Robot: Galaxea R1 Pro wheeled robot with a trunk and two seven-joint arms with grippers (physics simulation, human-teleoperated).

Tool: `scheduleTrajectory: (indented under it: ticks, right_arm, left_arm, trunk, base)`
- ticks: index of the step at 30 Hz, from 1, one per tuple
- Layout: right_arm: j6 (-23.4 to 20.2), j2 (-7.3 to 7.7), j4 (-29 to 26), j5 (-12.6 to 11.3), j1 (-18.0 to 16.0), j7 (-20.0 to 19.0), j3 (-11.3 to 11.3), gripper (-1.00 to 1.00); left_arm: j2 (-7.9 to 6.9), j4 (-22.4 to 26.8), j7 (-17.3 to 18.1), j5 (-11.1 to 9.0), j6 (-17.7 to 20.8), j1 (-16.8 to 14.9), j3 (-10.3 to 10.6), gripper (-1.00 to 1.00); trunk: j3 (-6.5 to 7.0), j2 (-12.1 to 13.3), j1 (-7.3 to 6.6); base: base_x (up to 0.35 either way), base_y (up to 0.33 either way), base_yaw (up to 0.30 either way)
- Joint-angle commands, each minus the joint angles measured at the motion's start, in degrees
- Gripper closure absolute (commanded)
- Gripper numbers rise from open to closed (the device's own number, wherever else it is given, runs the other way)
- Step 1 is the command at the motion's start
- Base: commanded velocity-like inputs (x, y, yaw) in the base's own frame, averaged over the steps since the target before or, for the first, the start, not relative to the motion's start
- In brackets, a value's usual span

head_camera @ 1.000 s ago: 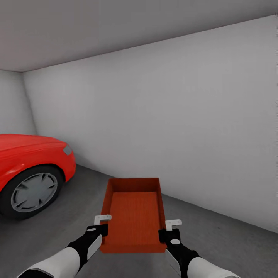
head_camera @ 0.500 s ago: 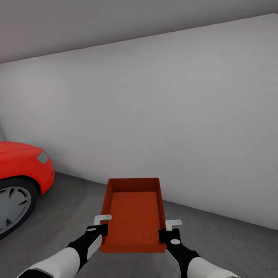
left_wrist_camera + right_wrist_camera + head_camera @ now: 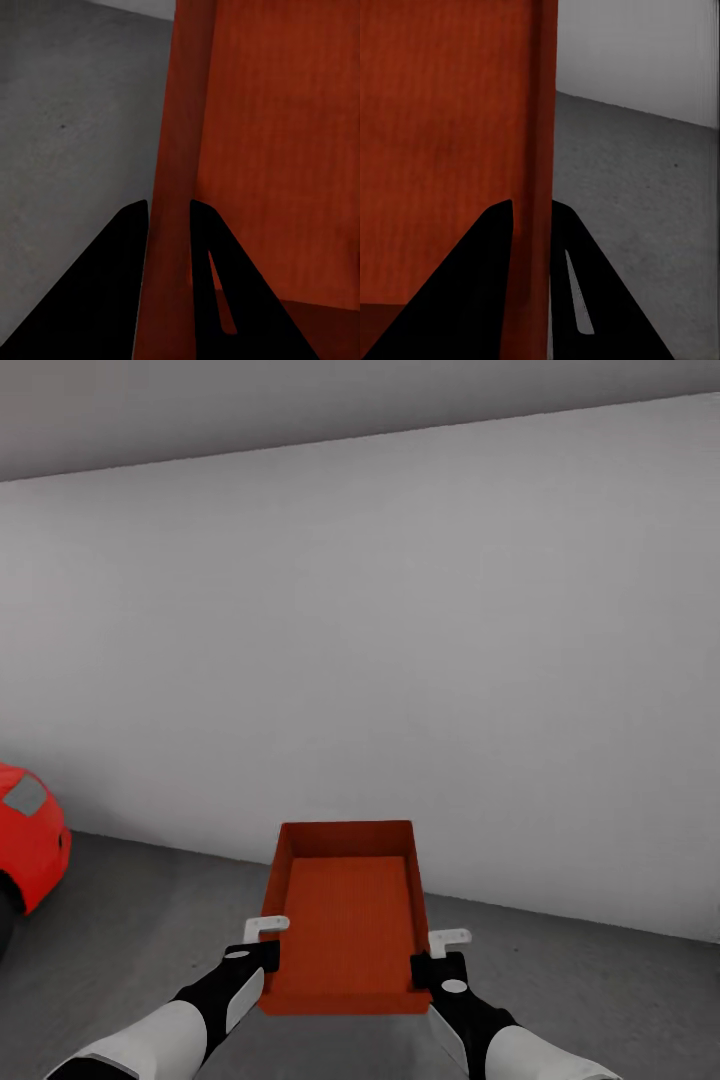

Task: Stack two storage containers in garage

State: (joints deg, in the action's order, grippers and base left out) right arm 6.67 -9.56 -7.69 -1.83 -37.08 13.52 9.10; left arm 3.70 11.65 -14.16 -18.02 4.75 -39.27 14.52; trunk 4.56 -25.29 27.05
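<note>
An orange-red, lidless storage container [image 3: 345, 915] hangs in front of me above the dark grey garage floor [image 3: 150, 920], held level between both arms. My left gripper [image 3: 268, 952] is shut on its left wall near the front corner. In the left wrist view that thin wall [image 3: 176, 187] runs between the two dark fingers [image 3: 112, 285]. My right gripper [image 3: 424, 966] is shut on the right wall, and the right wrist view shows that wall [image 3: 540, 150] pinched between its fingers [image 3: 585, 292]. The container is empty.
A plain white-grey wall [image 3: 400, 660] spans the view ahead, meeting the floor just beyond the container. The nose of a red car [image 3: 25, 835] shows at the far left edge. Bare floor lies to both sides of the container.
The whole view has swung to the right: the red car slid from the left part of the picture to its edge. The container and both grippers keep the same hold.
</note>
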Motion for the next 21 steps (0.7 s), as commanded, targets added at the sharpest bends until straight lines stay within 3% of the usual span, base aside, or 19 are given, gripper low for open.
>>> scheduleTrajectory:
  ticks: [1, 21]
  right_arm:
    - [0.0, -0.02, 0.1, -0.6, 0.0, 0.0, -1.0, 1.00]
    - [0.0, -0.02, 0.1, -0.6, 0.0, 0.0, -1.0, 1.00]
  left_arm:
    - [-0.97, 0.3, -0.7, 0.9, -1.9, 0.0, -1.2, 1.00]
    - [-0.98, 0.4, -0.7, 0.9, -2.0, 0.0, -1.2, 1.00]
  trunk:
    - [-0.02, 0.0, 0.05]
    - [-0.02, 0.0, 0.05]
  base:
    - [0.322, 0.104, -0.261]
    - [0.322, 0.104, -0.261]
